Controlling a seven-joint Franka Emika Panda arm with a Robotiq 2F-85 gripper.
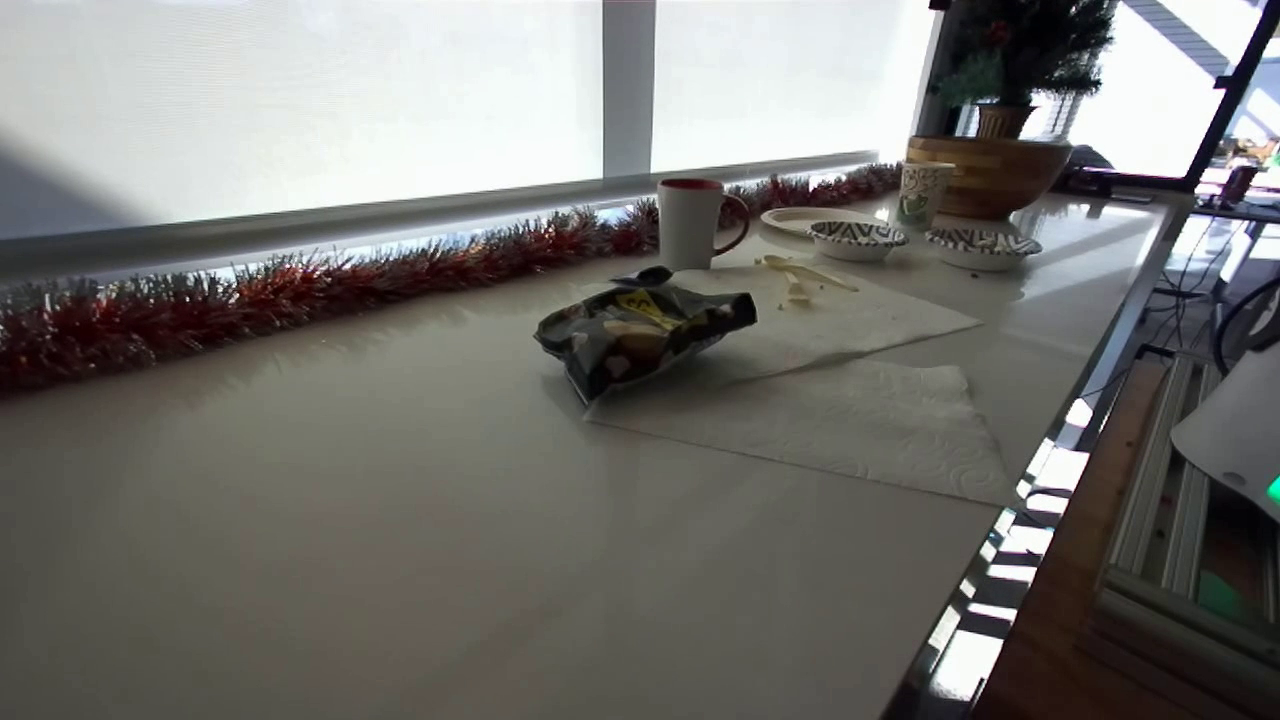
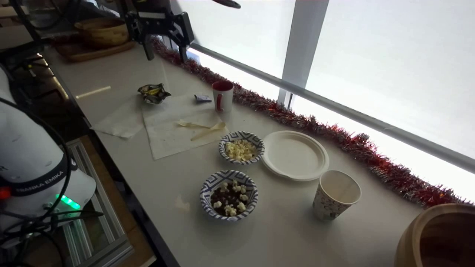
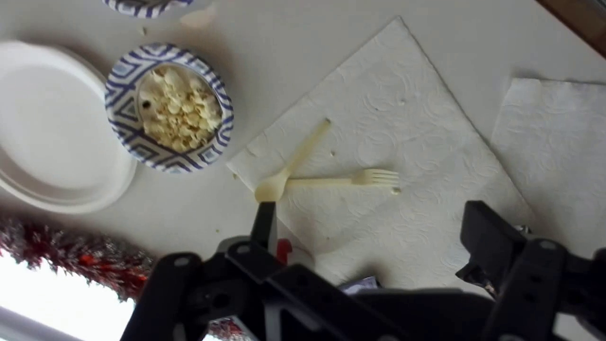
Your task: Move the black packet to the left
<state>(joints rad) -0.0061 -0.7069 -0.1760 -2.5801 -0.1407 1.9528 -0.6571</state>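
Observation:
The black packet (image 1: 645, 330) is a crinkled black foil bag with a yellow mark. It lies on the white table at the edge of the paper towels, and also shows in an exterior view (image 2: 153, 93). In the wrist view only a small part of the packet (image 3: 477, 275) shows, mostly hidden behind a finger. My gripper (image 2: 166, 56) is open and empty, raised above the table and apart from the packet. In the wrist view its fingers (image 3: 369, 210) are wide apart with paper towel seen between them.
A white mug (image 1: 688, 228) with red inside and a small dark wrapper (image 2: 202, 98) stand near the packet. A pale spoon and fork (image 3: 374, 177) lie on the paper towel (image 3: 402, 128). Patterned bowls (image 2: 241, 147), a plate (image 2: 295, 155) and a paper cup (image 2: 336, 194) stand farther along. Tinsel (image 1: 330, 285) lines the window.

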